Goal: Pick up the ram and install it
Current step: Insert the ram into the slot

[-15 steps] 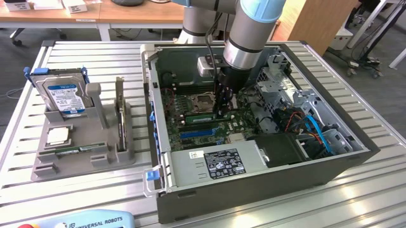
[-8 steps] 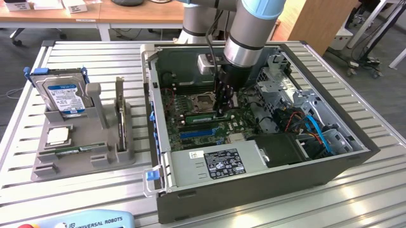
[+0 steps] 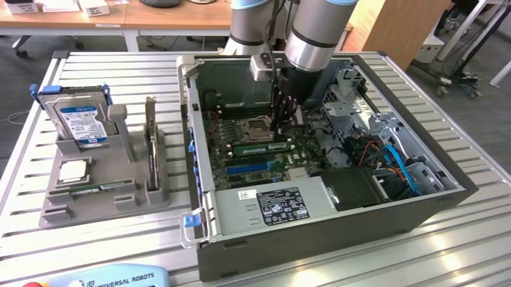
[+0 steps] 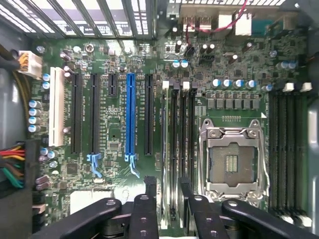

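One ram [image 3: 257, 145] is lying green and narrow along the memory slots just beside the socket [image 3: 254, 127], inside the case [image 3: 319, 239]; whether it is sitting fully down I cannot tell. Directly over it the gripper [image 3: 281, 127] is hanging from the arm [image 3: 315, 30], which is reaching down into the case from above. In the wrist view the two black fingers [image 4: 149, 191] are standing apart with a clear gap between them, gripping nothing; they are straddling the pair of long slots [image 4: 178, 139] with white clips at their far end, and the open metal frame of the socket is showing just beside those slots. Farther across the board [image 4: 114, 139] a blue slot [image 4: 130, 117], several black ones and a white slot [image 4: 56, 107] are running parallel to the memory slots. A labelled grey box [image 3: 271, 206] is filling the near corner of the case, and blue cables [image 3: 403, 170] are curling at the exterior view's right. Outside the case, toward the exterior view's left, a grey holder [image 3: 96, 208] is resting on the slatted table [image 3: 48, 245]; a second ram [image 3: 100, 188] is lying flat in it, a silver chip [image 3: 73, 171] is sitting just behind that, and a blue-labelled drive [image 3: 80, 122] is standing upright at the back.
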`<action>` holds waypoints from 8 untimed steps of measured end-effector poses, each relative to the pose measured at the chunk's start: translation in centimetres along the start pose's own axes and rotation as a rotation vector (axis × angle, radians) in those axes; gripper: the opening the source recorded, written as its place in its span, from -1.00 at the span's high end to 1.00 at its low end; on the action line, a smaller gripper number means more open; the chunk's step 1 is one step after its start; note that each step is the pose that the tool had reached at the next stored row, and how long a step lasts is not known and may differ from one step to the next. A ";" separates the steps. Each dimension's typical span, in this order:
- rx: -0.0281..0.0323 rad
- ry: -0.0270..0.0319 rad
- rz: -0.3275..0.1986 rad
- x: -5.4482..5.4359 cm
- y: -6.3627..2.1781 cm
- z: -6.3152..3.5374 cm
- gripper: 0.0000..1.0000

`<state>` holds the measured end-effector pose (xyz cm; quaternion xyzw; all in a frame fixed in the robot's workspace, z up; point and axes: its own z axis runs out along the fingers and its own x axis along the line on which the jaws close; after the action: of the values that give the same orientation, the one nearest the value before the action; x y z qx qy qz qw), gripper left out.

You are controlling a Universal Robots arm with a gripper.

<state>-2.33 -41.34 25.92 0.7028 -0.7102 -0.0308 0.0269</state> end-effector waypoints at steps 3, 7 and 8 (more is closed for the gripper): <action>0.0011 0.0000 0.000 0.0 0.05 -0.39 0.38; 0.0081 -0.0010 0.000 0.0 0.23 -0.76 0.38; 0.0105 -0.0011 0.000 0.0 0.28 -0.87 0.38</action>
<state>-2.54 -41.33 26.81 0.7031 -0.7102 -0.0275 0.0228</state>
